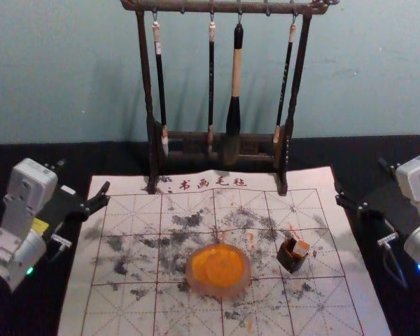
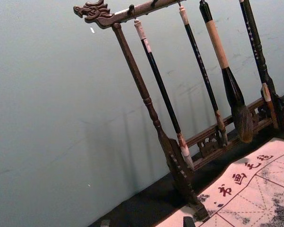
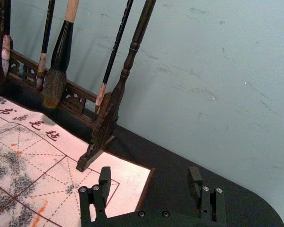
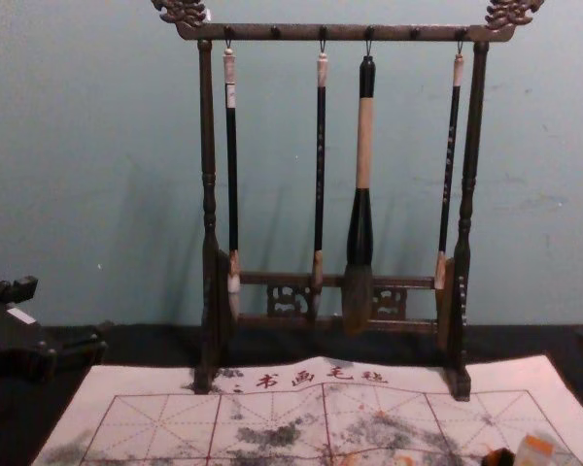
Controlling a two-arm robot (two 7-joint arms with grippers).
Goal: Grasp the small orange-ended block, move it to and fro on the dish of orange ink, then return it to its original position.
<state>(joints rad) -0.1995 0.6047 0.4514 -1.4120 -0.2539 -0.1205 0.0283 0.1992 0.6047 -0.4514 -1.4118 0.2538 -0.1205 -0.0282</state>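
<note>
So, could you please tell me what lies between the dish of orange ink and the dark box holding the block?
Nothing stands between the dish and the box; the head view shows bare mat there.

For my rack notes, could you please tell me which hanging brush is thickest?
The third brush from the head view's left, the only one with a wide tan handle section.

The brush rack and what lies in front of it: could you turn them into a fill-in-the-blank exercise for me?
Hanging from the rack are ____ brushes.
The ink in the round dish is ____.
From the robot's side, the block in its dark box is to the ____ of the dish.
The right gripper is not shut but ____.

Missing words: four; orange; right; open
</note>
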